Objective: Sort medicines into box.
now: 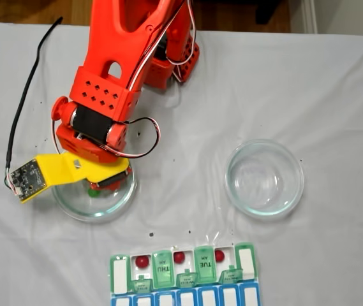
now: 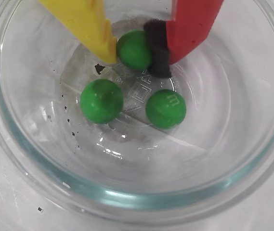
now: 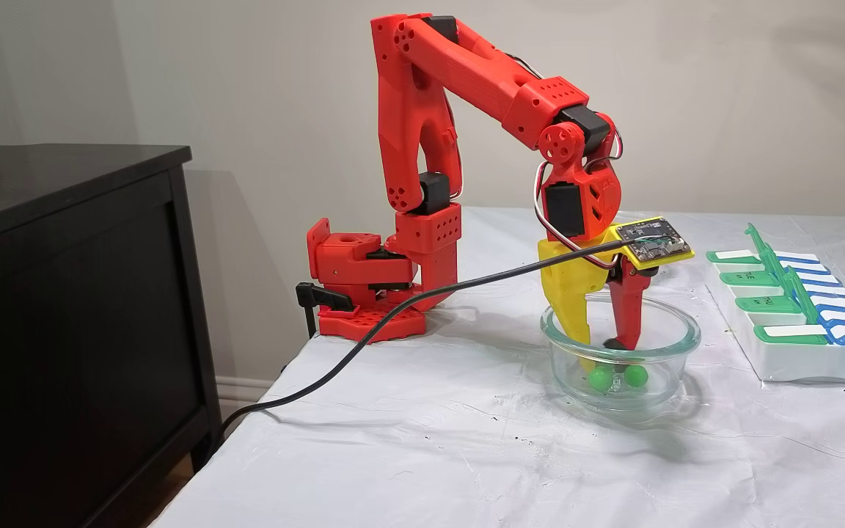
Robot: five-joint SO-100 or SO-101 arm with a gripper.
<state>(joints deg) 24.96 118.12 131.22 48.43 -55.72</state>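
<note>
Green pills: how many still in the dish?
3, all in the glass dish: one green pill between the gripper fingers, one lower left, one lower right in the wrist view.

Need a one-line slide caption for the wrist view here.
Gripper closes on one of three green pills inside a clear glass dish.

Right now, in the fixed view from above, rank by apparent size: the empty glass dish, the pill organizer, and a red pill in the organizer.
1. Pill organizer: looks largest, even cut off by the bottom edge.
2. Empty glass dish: second, fully in frame.
3. Red pill: clearly smallest.
</note>
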